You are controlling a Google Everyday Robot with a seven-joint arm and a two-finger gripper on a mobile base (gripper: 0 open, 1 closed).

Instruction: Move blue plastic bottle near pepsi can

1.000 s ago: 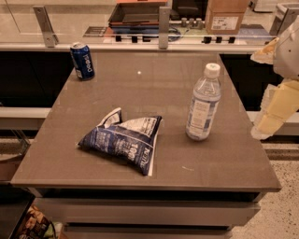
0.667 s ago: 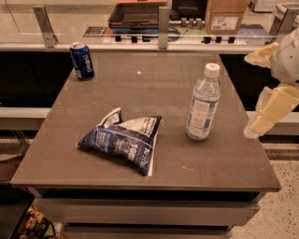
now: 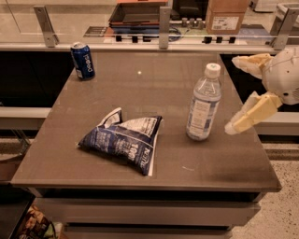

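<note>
The blue plastic bottle (image 3: pixel 203 102), clear with a white cap and a pale label, stands upright on the right half of the brown table (image 3: pixel 140 88). The pepsi can (image 3: pixel 82 60), dark blue with a silver top, stands upright at the far left corner. My gripper (image 3: pixel 236 93) is at the right edge of the view, just right of the bottle and apart from it. Its two pale yellow fingers (image 3: pixel 250 114) are spread wide and point left toward the bottle. It holds nothing.
A dark blue-and-white snack bag (image 3: pixel 124 142) lies at the table's front middle, between bottle and can. Behind the table runs a counter with metal rail posts (image 3: pixel 163 21), a cardboard box (image 3: pixel 227 16) and a dark tray (image 3: pixel 138 11).
My gripper has moved left, in toward the bottle, and its fingers now show spread on either side of the bottle's height. Bottle, can and bag have not moved.
</note>
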